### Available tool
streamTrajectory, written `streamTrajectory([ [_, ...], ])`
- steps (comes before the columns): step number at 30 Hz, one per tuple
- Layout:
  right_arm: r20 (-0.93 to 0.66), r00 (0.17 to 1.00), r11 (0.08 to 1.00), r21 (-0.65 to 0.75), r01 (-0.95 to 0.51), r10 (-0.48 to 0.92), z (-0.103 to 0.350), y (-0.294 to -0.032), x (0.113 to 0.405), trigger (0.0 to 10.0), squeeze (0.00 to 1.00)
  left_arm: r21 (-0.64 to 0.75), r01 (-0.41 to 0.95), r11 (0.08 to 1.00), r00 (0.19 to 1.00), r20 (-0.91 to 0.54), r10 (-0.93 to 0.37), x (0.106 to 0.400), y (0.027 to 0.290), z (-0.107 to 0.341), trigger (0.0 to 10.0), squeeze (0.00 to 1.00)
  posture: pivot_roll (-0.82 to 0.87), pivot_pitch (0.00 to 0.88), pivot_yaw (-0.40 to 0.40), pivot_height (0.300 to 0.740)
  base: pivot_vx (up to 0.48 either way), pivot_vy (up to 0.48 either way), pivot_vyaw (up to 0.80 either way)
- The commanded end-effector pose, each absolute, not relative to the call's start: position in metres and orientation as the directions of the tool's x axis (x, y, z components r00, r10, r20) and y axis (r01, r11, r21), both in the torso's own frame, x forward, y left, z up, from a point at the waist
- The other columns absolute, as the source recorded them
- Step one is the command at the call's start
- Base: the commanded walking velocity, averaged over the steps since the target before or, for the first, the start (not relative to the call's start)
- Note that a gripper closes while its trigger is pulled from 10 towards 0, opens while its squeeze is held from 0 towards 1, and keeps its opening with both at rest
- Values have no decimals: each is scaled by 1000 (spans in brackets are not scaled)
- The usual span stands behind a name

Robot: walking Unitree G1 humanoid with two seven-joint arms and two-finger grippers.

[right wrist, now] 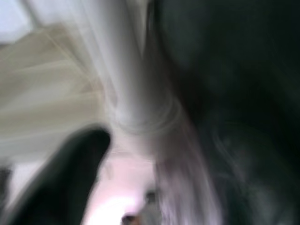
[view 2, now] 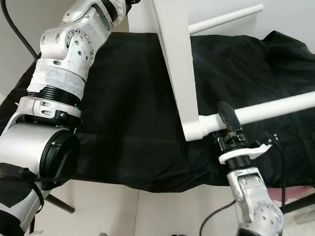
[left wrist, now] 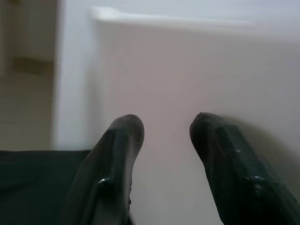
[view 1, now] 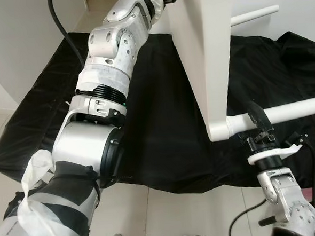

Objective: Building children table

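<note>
nearest the camera, the right gripper (view 2: pixel 228 119) reaches up from below and closes its 2 black fingers around a white table leg (view 2: pixel 285 106), just beside the joint where that leg meets the tabletop; the right wrist view is blurred but shows one finger (right wrist: pixel 70 168) against the round white leg. the white tabletop (view 1: pixel 207 56) stands on edge over a black cloth (view 1: pixel 163 123) spread across a raised table, its lower corner resting near the cloth's front edge. a second leg (view 1: pixel 254 16) sticks out from it higher up. farther back, the left arm stretches up along the tabletop's other side, and the left gripper (left wrist: pixel 164 136) holds its fingers parted at a moderate gap, tips close against the flat white panel.
</note>
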State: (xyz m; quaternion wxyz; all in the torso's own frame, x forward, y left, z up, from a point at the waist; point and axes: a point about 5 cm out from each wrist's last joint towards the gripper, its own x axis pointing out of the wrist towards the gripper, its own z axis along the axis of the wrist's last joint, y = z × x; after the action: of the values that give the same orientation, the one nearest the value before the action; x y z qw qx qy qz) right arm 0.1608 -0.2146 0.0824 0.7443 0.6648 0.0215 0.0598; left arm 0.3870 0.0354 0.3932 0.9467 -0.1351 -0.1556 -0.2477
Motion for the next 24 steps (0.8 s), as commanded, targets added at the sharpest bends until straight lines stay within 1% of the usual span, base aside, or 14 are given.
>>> streamTrajectory([
  [1, -18, 996, 11, 1000, 17, 84, 63, -191, 156, 10000, 0, -142, 565, 813, 789, 380, -482, 380, 20, 401, 10000, 0, -38, 71, 31, 740, 0, 0, 0],
  [3, -43, 995, 44, 998, 39, 87, 60, -193, 148, 10000, 0, -139, 569, 811, 786, 381, -486, 380, 20, 402, 10000, 0, -43, 76, 37, 740, 0, 0, 0],
  [4, -76, 994, 96, 993, 69, 78, 55, -194, 143, 10000, 0, -137, 571, 810, 785, 380, -489, 380, 19, 402, 10000, 0, -46, 77, 41, 740, 0, 0, 0],
  [6, -110, 992, 160, 982, 98, 69, 50, -196, 138, 10000, 0, -134, 573, 809, 784, 378, -492, 380, 18, 401, 10000, 0, -48, 78, 43, 740, 0, 0, 0],
  [7, -110, 992, 160, 982, 98, 69, 50, -196, 138, 10000, 0, -134, 573, 809, 784, 378, -492, 380, 18, 401, 10000, 0, -48, 78, 43, 740, 0, 0, 0],
  [8, -59, 996, 155, 987, 47, 73, 54, -195, 136, 10000, 0, -136, 575, 807, 783, 378, -494, 380, 18, 401, 10000, 0, -49, 82, 47, 740, 0, 0, 0],
  [10, -28, 997, 142, 990, 18, 67, 57, -195, 134, 10000, 0, -138, 576, 806, 783, 376, -495, 381, 18, 400, 10000, 0, -53, 81, 51, 740, 0, 0, 0],
  [16, -6, 998, 146, 989, -3, 58, 62, -197, 132, 10000, 0, -129, 577, 807, 782, 372, -500, 381, 17, 399, 10000, 0, -53, 81, 53, 740, 0, 0, 0],
  [18, 19, 999, 154, 988, -26, 46, 67, -200, 132, 10000, 0, -125, 578, 806, 781, 371, -503, 381, 16, 398, 10000, 0, -53, 81, 55, 740, 0, 0, 0],
  [20, 74, 997, 176, 981, -79, 35, 80, -204, 135, 10000, 0, -123, 580, 805, 780, 368, -506, 381, 16, 397, 10000, 0, -51, 82, 55, 740, 0, 0, 0],
  [24, 122, 992, 209, 969, -128, 41, 94, -204, 139, 10000, 0, -119, 577, 808, 783, 363, -506, 382, 17, 396, 10000, 0, -49, 82, 55, 740, 0, 0, 0],
])
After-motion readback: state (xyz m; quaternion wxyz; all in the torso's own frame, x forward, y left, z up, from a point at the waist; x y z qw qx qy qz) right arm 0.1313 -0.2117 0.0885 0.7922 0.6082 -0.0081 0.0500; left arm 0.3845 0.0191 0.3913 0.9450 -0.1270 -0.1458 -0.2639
